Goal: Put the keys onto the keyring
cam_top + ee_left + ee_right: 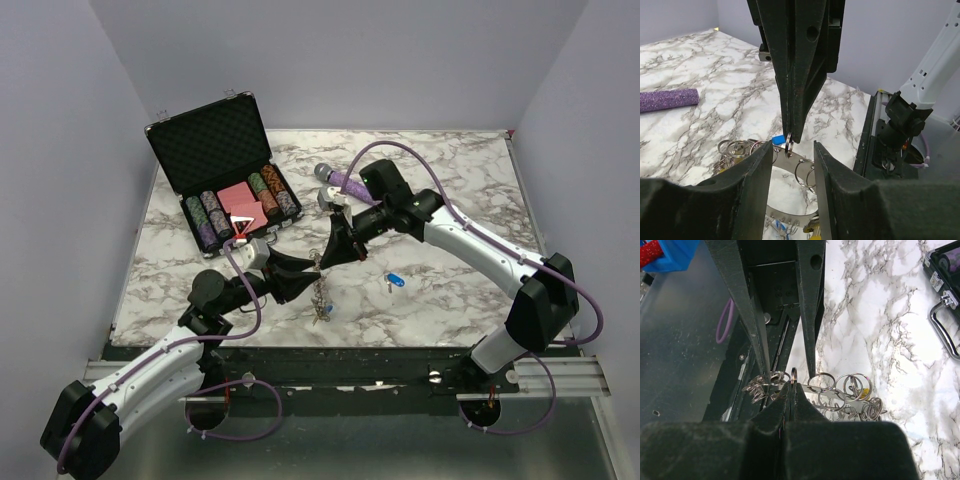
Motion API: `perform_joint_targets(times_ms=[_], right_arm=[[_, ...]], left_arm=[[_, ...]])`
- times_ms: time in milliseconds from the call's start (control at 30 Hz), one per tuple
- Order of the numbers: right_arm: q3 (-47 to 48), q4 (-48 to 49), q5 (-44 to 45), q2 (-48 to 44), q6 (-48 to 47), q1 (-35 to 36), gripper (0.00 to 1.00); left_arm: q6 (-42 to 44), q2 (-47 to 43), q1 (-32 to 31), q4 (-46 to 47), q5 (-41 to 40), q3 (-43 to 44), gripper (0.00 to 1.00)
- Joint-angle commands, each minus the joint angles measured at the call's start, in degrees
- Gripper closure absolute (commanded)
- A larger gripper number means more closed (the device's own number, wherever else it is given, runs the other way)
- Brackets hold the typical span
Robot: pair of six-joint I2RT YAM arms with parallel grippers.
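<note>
The keyring [801, 161], a flat silvery band hung with several small split rings, dangles between the two arms [320, 293] above the table. My right gripper [792, 385] is shut on one small split ring [793, 374] at the band's top edge. In the left wrist view the right gripper [789, 138] comes down from above. My left gripper [793, 149] is open, one finger on each side of the band and of that ring, gripping nothing. Keys hang from the band: a blue cap [777, 141] and a yellow one [866, 391]. Another blue key [393, 281] lies on the marble.
An open black case [215, 135] with poker chips and cards stands at the back left. A purple microphone [342, 181] lies behind the right arm. The table's near edge and a metal rail [350, 365] run just below the grippers.
</note>
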Motion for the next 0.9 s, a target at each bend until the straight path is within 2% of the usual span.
perform_joint_targets(times_ms=[0,500,867], right_arm=[[-0.09,2.21,-3.97,-0.68,0.70,-0.68,1.00],[-0.09,2.83,-6.34,-0.68,1.58,-0.85,1.00],[-0.44,3.44,-6.69,-0.94,2.28,-1.21,1.00]], left_arm=[[-1.28,-0.54,-0.06,2.95,-0.99,-1.00,0.56],[-2.33,1.48,0.02,4.89,-0.73,-1.00,0.68],[-2.60,1.39,0.20,4.53,-1.26,-1.17,0.82]])
